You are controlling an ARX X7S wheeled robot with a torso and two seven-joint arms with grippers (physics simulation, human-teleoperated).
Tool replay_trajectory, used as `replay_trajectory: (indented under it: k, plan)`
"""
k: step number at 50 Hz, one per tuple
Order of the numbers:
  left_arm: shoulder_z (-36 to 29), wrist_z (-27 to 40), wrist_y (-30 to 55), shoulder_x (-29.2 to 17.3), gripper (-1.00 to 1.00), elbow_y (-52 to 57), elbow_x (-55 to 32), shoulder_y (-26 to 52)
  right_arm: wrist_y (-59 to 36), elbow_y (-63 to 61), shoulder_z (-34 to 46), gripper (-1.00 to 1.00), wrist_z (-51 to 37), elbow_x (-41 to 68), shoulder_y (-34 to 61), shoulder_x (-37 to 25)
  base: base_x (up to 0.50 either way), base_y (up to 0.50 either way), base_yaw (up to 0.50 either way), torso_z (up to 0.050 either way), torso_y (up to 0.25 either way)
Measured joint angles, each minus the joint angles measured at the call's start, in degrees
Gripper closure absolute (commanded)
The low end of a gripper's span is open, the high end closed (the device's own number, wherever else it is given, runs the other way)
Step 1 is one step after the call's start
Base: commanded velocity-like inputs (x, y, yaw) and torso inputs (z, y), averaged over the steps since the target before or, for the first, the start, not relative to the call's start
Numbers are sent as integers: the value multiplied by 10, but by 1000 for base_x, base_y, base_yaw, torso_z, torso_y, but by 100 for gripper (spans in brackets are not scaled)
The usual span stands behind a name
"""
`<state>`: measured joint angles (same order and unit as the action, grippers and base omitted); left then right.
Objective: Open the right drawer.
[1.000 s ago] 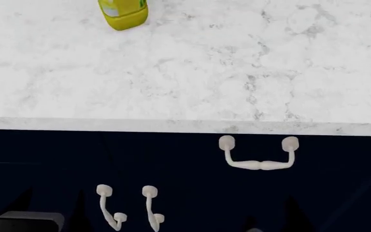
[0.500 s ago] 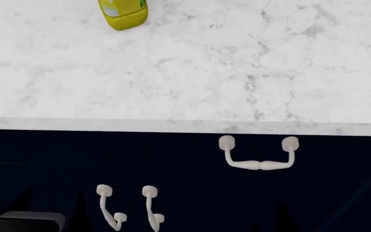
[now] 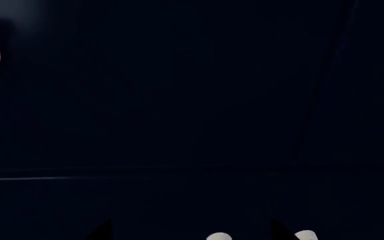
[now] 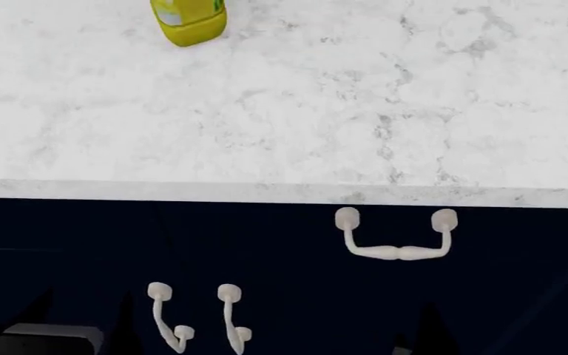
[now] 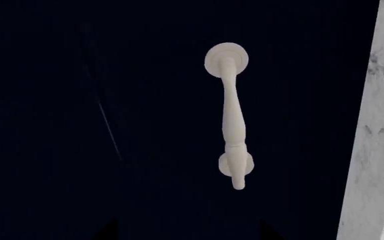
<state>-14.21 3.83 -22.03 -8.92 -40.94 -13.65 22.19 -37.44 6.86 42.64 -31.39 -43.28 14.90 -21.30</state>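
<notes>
Yellow bottle (image 4: pixel 188 20) on marble countertop (image 4: pixel 294 111)

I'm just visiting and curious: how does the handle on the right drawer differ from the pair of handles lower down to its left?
The right drawer's pull lies horizontal; the two door pulls stand upright. It sits alone just under the marble counter, while they hang lower, side by side. All are off-white, on round mounts, against navy fronts.

- tabletop (image 4: pixel 294 111): white marble, grey veining
- right drawer (image 4: pixel 501 237): dark navy front, flat
- drawer pull (image 4: pixel 396 238): off-white, same tone on both round mounts
- cabinet door pulls (image 4: pixel 168 314): off-white, on navy fronts
- bottle (image 4: pixel 188 18): yellow, pale label patch
</notes>
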Motion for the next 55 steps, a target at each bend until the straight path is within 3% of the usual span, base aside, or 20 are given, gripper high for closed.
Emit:
replay_trajectory:
  k: [7, 19, 55]
  plan:
    - [-3, 1, 2, -1, -100, 0, 0, 0, -24, -12, 19, -100, 14, -34, 10, -2, 0, 0, 0, 0, 0]
    - [-7, 1, 0, -1, -100, -7, -1, 3, -83, -48, 62, -100, 213, -120, 139, 10, 0, 0, 0, 0, 0]
    - [-17, 6, 1, -4, -100, -7, -4, 3, -36, 65, 55, -100, 172, -114, 172, 51, 0, 0, 0, 0, 0]
